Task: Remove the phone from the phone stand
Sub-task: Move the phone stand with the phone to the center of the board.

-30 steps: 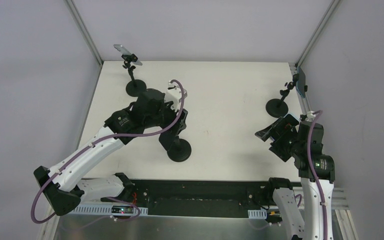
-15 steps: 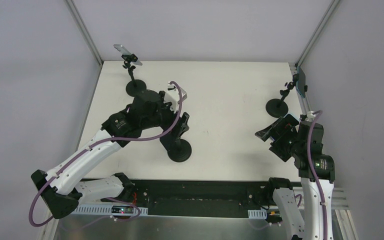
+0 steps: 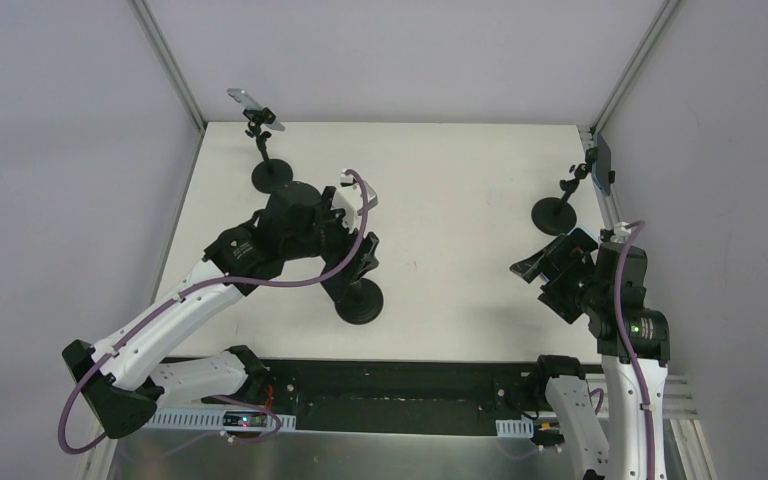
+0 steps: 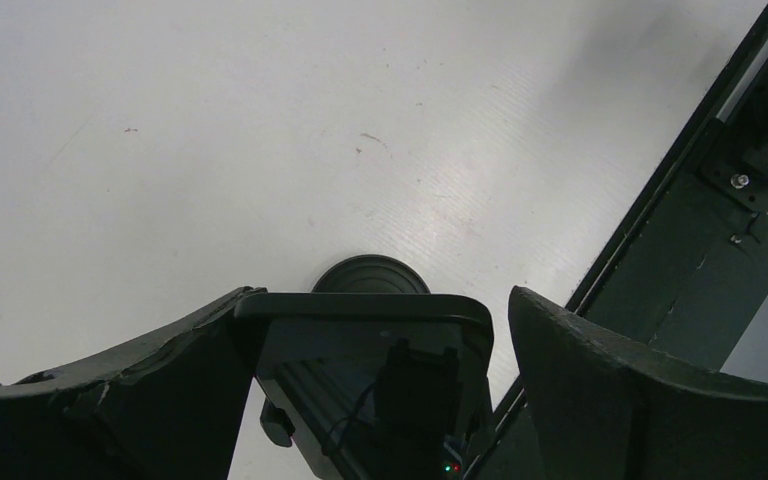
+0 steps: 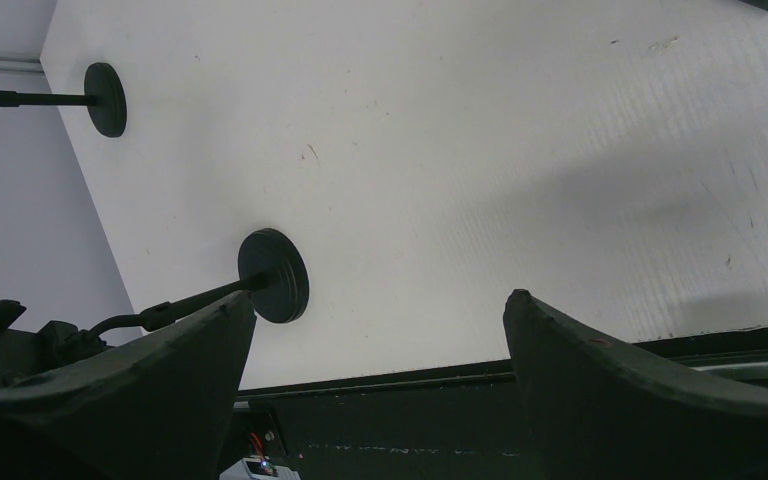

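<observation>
A black phone point(image 3: 366, 250) sits clamped on the phone stand, whose round base point(image 3: 358, 303) rests on the white table near the front middle. My left gripper point(image 3: 352, 248) is open and straddles the phone. In the left wrist view the phone point(image 4: 360, 350) lies between the fingers, with the left finger point(image 4: 160, 380) against its edge and a gap before the right finger point(image 4: 600, 380). The stand base point(image 4: 370, 272) shows just beyond it. My right gripper point(image 3: 528, 268) hangs open and empty at the right, away from the stand.
Another stand point(image 3: 272, 177) at the back left carries a silver phone point(image 3: 255, 108). A third stand point(image 3: 555, 213) at the right edge holds a dark phone point(image 3: 603, 163). The black front rail point(image 4: 680, 230) runs along the table's near edge.
My left gripper's jaws have spread apart around the phone and the arm has shifted slightly. The phone stays on the stand. The right arm has not moved.
</observation>
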